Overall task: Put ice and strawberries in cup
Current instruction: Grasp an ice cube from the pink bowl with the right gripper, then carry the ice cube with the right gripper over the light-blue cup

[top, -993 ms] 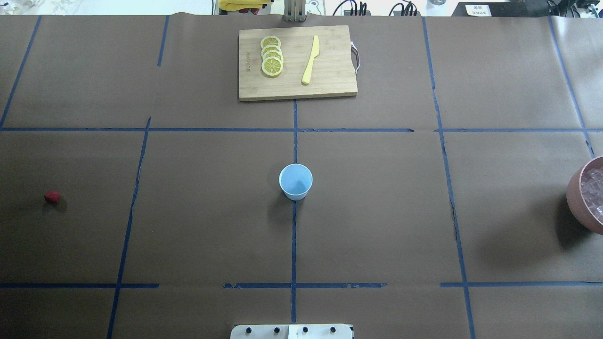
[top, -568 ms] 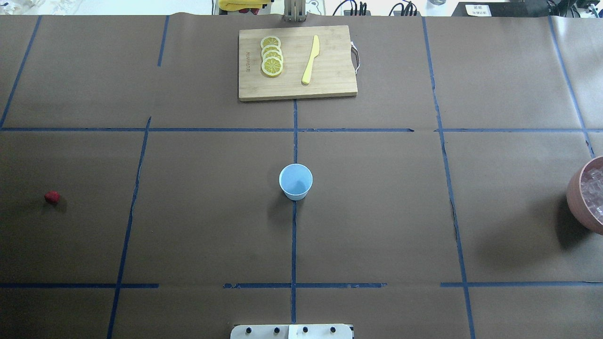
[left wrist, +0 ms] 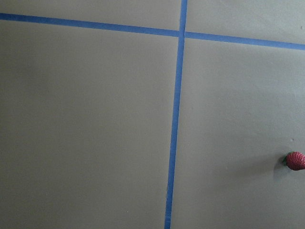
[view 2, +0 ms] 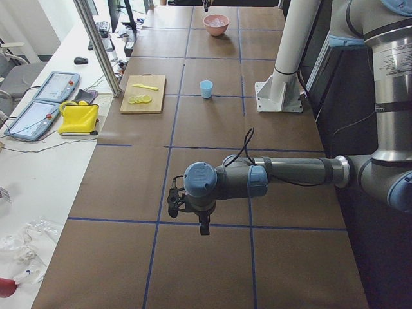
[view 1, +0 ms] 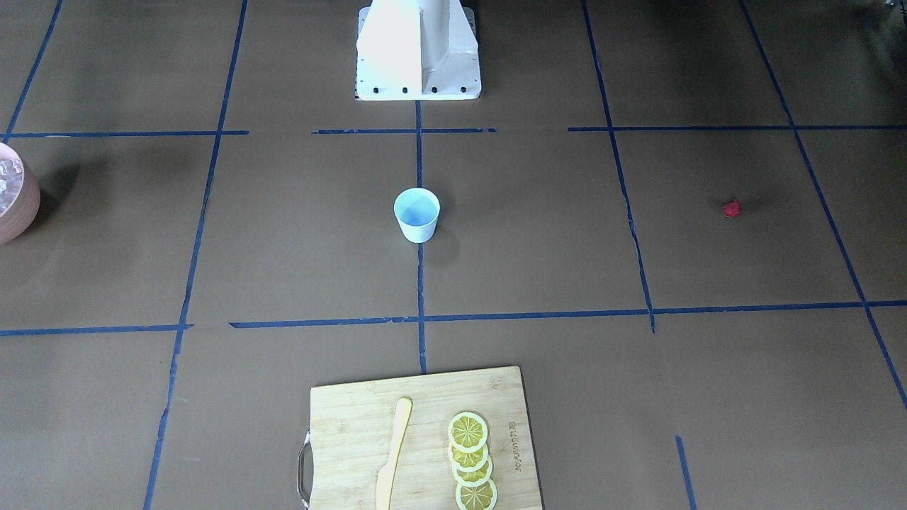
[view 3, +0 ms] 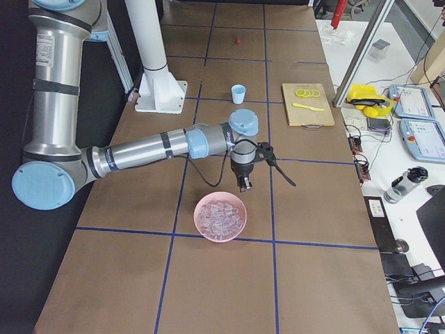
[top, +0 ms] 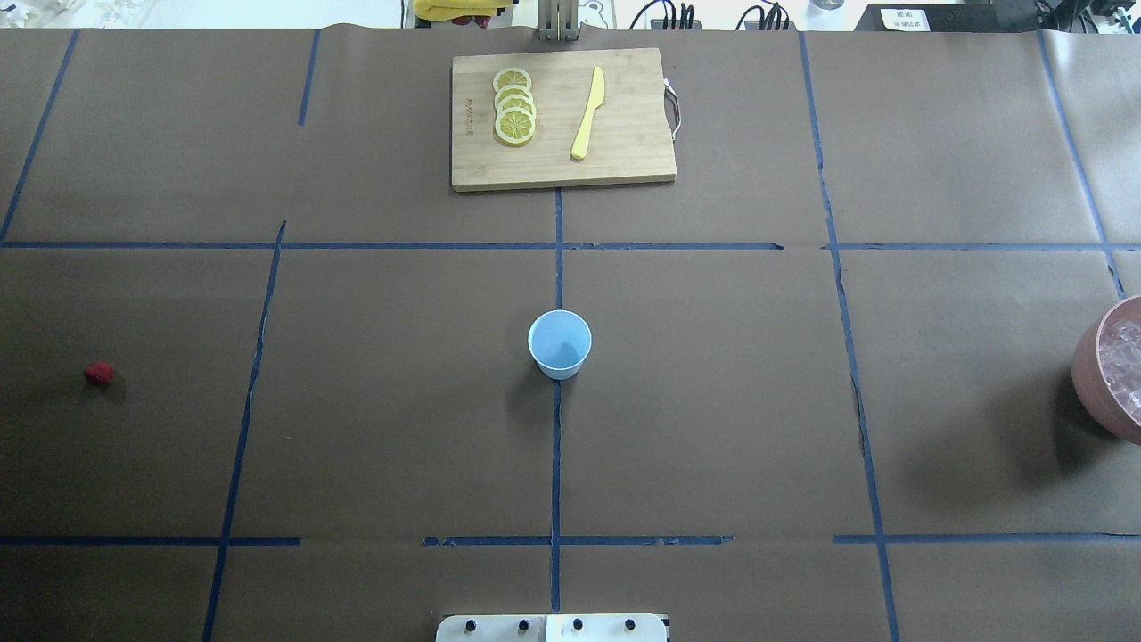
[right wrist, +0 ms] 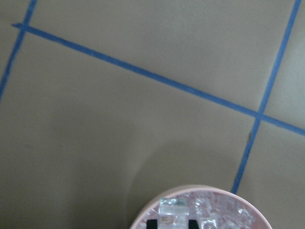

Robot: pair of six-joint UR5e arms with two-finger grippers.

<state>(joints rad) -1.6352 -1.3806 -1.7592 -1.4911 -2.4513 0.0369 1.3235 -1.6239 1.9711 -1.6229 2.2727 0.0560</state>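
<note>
Ice (right wrist: 172, 208), slick and rigid, is awaiting flat-face grips at the surface's (top: 713, 428) right edge; right pincer (right wrist: 172, 224) nearly closed, left pincer (view 2: 203, 226) indeterminable

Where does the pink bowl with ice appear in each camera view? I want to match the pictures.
Front-facing: pink bowl cut by the left edge, above mid-height.
Overhead: pink bowl cut by the right edge.
Exterior left: pink bowl at top centre, far end.
Exterior right: pink bowl near, low centre.
Left wrist: not in it.
Right wrist: pink bowl at the bottom edge.
Landmark: the cup, in all four exterior views.
</note>
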